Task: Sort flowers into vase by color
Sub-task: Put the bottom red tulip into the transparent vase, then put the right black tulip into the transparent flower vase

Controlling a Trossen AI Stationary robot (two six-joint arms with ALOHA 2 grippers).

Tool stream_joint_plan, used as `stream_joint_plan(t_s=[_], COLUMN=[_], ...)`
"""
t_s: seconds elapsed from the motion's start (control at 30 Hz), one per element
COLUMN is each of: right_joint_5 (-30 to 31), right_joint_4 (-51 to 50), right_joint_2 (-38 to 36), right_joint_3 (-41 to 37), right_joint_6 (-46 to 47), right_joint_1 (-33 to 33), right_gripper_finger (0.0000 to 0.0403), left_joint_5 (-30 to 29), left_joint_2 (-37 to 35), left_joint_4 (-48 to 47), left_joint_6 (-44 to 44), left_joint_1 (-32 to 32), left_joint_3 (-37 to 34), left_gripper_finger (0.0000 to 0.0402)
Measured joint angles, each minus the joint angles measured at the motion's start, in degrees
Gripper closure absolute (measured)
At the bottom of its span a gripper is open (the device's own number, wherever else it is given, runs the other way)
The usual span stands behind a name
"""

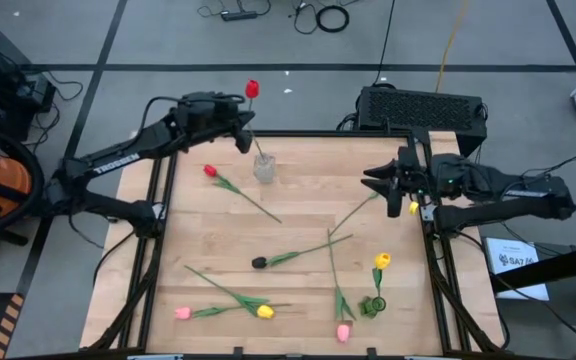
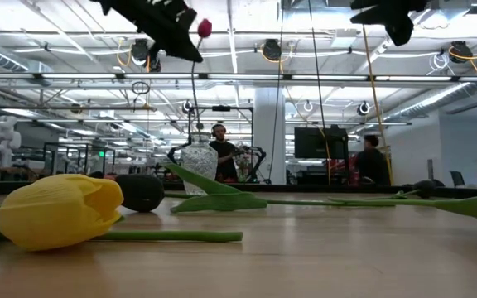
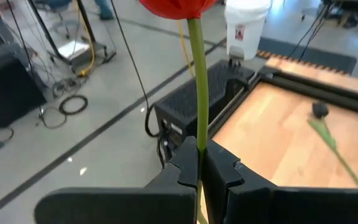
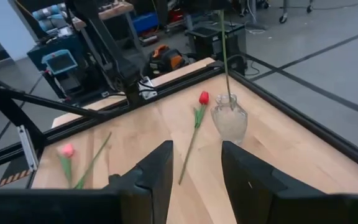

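Observation:
A clear glass vase (image 1: 264,167) stands near the table's far edge. My left gripper (image 1: 245,134) hovers above it, shut on a red tulip (image 1: 252,89) whose lower stem end reaches into the vase mouth (image 4: 229,99). My right gripper (image 1: 383,185) is open and holds nothing, raised over the table's right side. On the wood lie a second red tulip (image 1: 209,171), a dark tulip (image 1: 259,262), two pink tulips (image 1: 182,313) (image 1: 343,332) and three yellow tulips (image 1: 265,312) (image 1: 382,261). My left gripper pinches the red tulip's thin green stem (image 3: 199,146) between its two fingertips, on the upper stem below the head. The fingers come nearly level from the table's far left and lie across the stem. The tulip stands about upright, head up, with its lower end inside the vase.
A black perforated box (image 1: 423,105) sits beyond the table's far right corner. A small green object (image 1: 373,305) rests by the yellow tulip at the near right. Black rails (image 1: 164,200) frame the table's left and right sides. People stand in the room beyond (image 2: 219,149).

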Motion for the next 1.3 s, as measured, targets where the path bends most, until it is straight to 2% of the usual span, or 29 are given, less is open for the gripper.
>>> stream_joint_plan(t_s=[0.1, 0.33, 0.53, 0.87, 1.1, 1.3], right_joint_5=[-0.02, -0.02, 0.03, 1.98, 1.97, 2.47], right_joint_4=[0.45, 1.82, 1.91, 1.72, 1.71, 1.67], right_joint_2=[0.15, 0.13, 0.15, 0.18, 1.19, 3.19], right_joint_3=[-0.05, -0.05, -0.04, -0.05, -0.04, -0.06], right_joint_6=[0.26, -0.11, -0.30, 5.23, 5.96, 5.96], right_joint_1=[-0.59, -1.37, -1.37, -1.35, -1.35, -1.35], right_gripper_finger=[0.0275, 0.0275, 0.0275, 0.0275, 0.0275, 0.0275], left_joint_5=[1.28, 3.33, 3.33, 3.22, 3.13, 0.10], left_joint_2=[2.63, 7.43, 7.77, -0.70, -7.82, -11.22], left_joint_4=[-0.01, -1.75, -3.90, -5.12, -10.81, -15.32], left_joint_6=[-1.39, -5.92, -7.41, -7.53, -14.06, -18.15], left_joint_1=[-0.40, -2.29, -3.17, -3.15, -3.36, -8.04], left_joint_3=[0.00, 0.00, 0.00, 0.00, 0.00, -0.69], left_gripper_finger=[0.0389, 0.0335, 0.0322, 0.0320, 0.0320, 0.0320])
